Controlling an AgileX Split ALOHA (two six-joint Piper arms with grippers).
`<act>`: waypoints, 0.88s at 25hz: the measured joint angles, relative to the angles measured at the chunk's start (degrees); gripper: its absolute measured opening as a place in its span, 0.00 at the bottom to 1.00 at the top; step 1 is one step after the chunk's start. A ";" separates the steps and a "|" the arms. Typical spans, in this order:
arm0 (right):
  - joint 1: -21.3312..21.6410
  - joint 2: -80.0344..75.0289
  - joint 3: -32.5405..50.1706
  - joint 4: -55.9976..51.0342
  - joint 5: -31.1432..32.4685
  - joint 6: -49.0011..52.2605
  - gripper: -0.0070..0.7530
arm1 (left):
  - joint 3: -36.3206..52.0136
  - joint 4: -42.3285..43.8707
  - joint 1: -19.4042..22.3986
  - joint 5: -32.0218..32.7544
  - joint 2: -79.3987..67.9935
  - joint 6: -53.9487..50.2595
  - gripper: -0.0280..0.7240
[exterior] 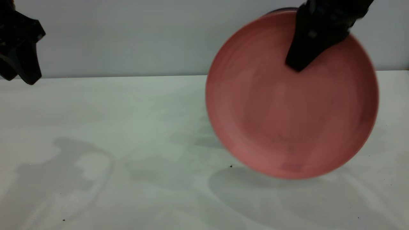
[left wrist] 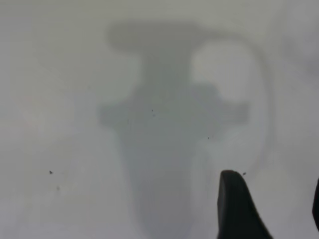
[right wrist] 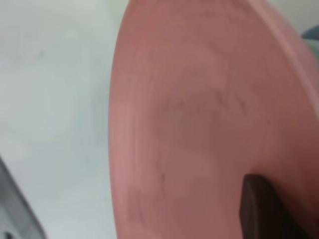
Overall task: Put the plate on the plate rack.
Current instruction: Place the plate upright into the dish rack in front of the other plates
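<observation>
Held upright above the worktop [exterior: 127, 127], the plate [exterior: 287, 105] is pinched at its upper rim by the right tool [exterior: 298, 64]. Parked at far left, the left tool [exterior: 22, 68] is spread.

Salmon-pink scuffed plate [exterior: 287, 108] upright on edge, face toward the exterior camera, above the table.

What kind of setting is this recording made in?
Probably a lab test bench, not a kitchen: a bare white tabletop, a plain grey wall, and black arms, the right end effector holding up a salmon-pink plate.
</observation>
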State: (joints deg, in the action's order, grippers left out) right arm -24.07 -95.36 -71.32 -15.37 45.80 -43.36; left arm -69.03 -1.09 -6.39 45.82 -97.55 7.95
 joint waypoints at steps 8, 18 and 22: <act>-1.86 2.06 -0.24 13.86 -0.79 1.47 0.18 | 0.00 -0.91 0.07 -2.32 0.00 -4.29 0.54; -2.75 2.06 -0.24 25.81 -6.74 2.57 0.18 | 0.00 -1.08 0.07 -3.51 0.00 -4.43 0.53; -2.75 2.06 -0.24 29.25 -8.47 2.79 0.18 | 0.00 -1.08 0.07 -3.51 0.00 -4.43 0.53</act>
State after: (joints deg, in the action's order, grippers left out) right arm -26.82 -93.29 -71.57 13.88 37.33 -40.58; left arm -69.03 -2.17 -6.32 42.31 -97.55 3.52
